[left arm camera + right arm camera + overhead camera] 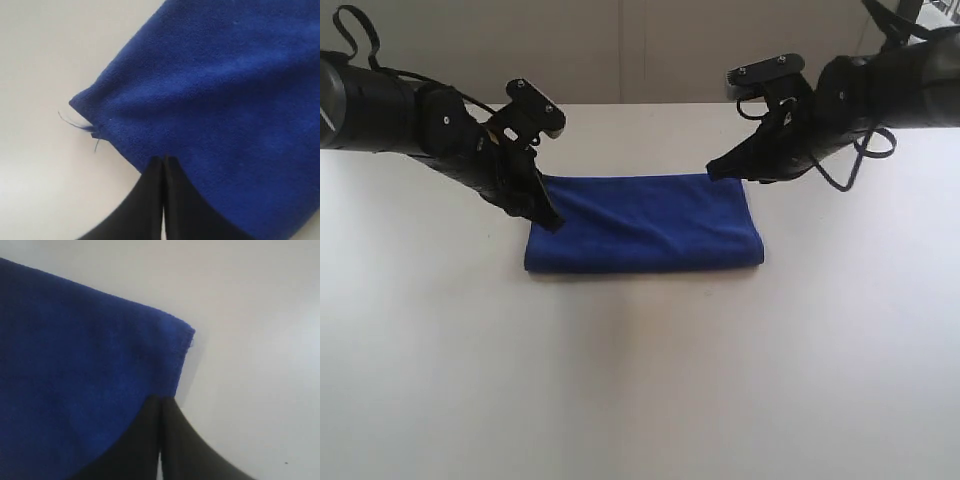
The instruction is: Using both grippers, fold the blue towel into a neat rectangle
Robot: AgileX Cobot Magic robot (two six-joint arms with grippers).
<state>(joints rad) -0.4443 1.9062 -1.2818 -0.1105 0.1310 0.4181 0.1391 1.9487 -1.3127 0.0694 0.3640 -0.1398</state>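
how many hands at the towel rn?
2: left hand at the blue towel's rear left corner, right hand at its rear right corner. Neither is hidden.

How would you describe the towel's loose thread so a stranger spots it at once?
On the white table lies a folded blue towel. At its corner by the left gripper, a thin blue thread curls out onto the table; the corner by the right gripper shows none.
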